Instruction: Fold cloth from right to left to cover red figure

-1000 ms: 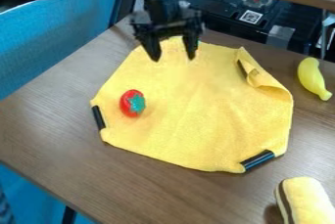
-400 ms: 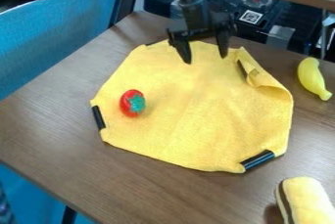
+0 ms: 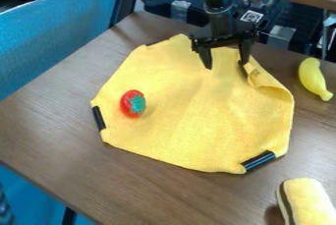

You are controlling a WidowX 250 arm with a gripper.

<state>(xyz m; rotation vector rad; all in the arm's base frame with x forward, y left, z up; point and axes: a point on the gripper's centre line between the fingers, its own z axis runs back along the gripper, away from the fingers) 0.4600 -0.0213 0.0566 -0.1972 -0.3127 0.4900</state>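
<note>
From where I stand, the fold looks as good as unmade. The hand [image 3: 226,65] hangs over the far edge of the yellow cloth [image 3: 190,121], its two fingers spread well apart with nothing held between them. One fingertip is right by the curled corner [image 3: 266,82], next to a dark strip [image 3: 242,70] there; whether it touches, I can't tell. That corner, just nearer me and to the right of the hand, is turned in on itself, but it's only a small lip and reaches nowhere near the figure. The rest of the cloth spreads out below the hand, mostly flat on the worktop [image 3: 59,135], with another dark strip [image 3: 258,161] at its near right edge and one more [image 3: 98,118] out at the left. The red figure [image 3: 132,104], with its green top, sits on the cloth down and to the left of the hand, fully bare. So I'd say nearly everything is left: take hold of the right side, bring it over to the left, lay it across the figure and let go. The banana [image 3: 314,78], off to the right of the hand, and the soft yellow roll [image 3: 307,202], well below it, seem to have no part in this.
</note>
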